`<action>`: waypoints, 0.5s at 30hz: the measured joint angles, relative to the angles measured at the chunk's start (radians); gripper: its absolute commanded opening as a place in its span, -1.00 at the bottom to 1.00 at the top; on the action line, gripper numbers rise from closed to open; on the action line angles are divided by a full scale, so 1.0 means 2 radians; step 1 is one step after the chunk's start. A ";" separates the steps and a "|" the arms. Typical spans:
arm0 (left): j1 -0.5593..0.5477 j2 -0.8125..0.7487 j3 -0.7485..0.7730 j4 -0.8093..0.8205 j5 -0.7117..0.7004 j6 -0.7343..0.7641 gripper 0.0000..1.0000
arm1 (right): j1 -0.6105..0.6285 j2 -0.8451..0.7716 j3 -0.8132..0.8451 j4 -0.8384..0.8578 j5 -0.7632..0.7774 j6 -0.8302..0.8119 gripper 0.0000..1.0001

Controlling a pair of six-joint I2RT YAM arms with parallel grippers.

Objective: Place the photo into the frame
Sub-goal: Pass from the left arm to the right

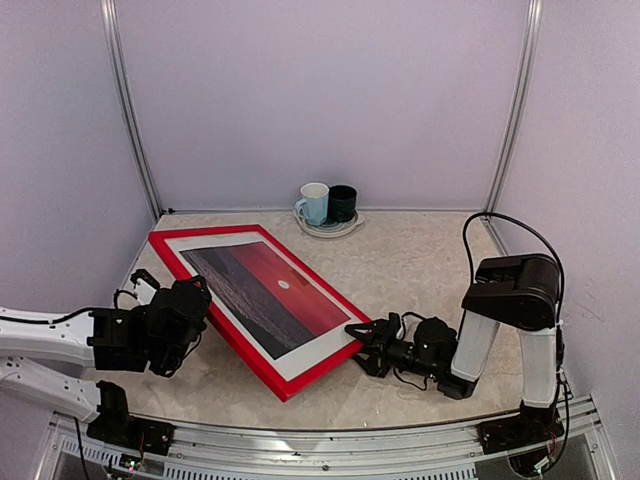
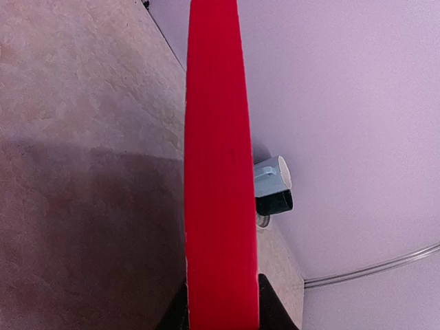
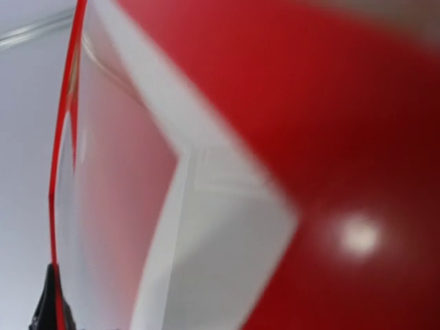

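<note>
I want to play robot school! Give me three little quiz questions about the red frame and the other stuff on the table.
1. True or false: the frame is blue.
2. What stands at the back of the table? A: two mugs on a saucer. B: a banana. C: a stack of books.
3. Which arm's wrist view shows the frame's edge clamped between its own fingers?

Key
1. False, it is red.
2. A.
3. The left gripper.
</note>
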 measured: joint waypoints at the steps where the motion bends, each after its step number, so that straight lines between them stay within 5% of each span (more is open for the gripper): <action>1: -0.001 0.002 -0.002 0.001 0.002 -0.005 -0.74 | 0.000 0.000 -0.004 0.000 0.005 0.001 0.13; 15: -0.015 0.011 -0.015 -0.008 0.009 -0.056 -0.63 | 0.000 0.002 -0.015 -0.002 0.034 0.013 -0.27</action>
